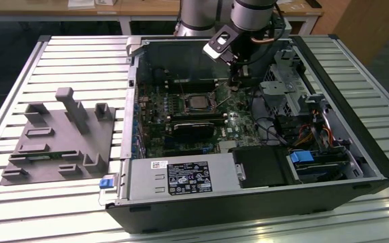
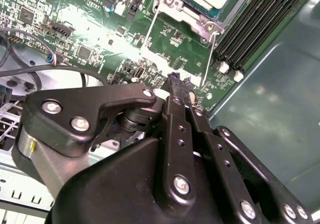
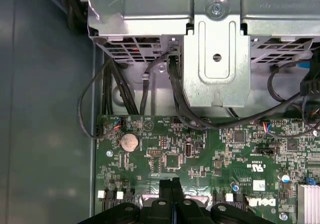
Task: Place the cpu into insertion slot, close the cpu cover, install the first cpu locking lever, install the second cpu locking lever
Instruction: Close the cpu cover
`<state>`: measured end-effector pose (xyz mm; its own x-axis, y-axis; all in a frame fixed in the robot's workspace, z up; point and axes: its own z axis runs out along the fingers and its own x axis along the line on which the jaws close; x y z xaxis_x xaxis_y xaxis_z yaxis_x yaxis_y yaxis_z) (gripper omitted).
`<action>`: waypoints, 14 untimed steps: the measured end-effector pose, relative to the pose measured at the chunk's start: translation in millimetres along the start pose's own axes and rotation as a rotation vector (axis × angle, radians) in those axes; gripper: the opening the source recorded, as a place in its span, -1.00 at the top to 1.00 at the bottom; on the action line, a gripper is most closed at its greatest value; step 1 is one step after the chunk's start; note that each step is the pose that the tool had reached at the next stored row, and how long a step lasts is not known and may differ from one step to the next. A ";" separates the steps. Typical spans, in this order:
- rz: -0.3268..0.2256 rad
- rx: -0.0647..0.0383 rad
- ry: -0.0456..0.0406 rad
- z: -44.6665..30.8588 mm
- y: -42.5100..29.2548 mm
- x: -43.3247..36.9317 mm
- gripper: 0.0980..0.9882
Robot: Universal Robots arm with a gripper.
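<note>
The cpu [image 1: 198, 103] lies flat in the insertion slot [image 1: 185, 101] near the middle of the green motherboard [image 3: 200, 154], its pale metal top facing up out of the open computer case [image 1: 377, 152]. The case rests on its side on the slatted surface [image 1: 79, 61], which lets the arm reach straight down onto the board. In the second wrist view the cpu cover [image 2: 186, 13] frames the chip and appears to be lowered over it, though I cannot tell whether it is fully down. The gripper [image 1: 235, 87] hangs low over the board, just to the exterior view's right of the slot. Its jaws are drawn narrow, almost together, with nothing visibly between them. That slim profile suits hooking or pushing a thin part rather than carrying one. Their tips sit just beside the free end of a wire locking lever [image 2: 209, 58]; whether they touch it is unclear. A grey fixture tray [image 1: 59, 136] sits well apart, at the exterior view's left.
</note>
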<state>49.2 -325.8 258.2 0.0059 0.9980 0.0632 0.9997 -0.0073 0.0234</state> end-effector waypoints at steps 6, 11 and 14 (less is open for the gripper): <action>0.000 0.000 -0.0007 0.5 5.4 0.2 0.96; 0.000 0.000 -0.0008 1.9 8.5 0.4 0.96; 0.000 0.001 -0.0008 3.4 10.4 0.5 0.96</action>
<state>59.7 -325.1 255.2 0.0060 0.9980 0.0624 0.9997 -0.0074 0.0226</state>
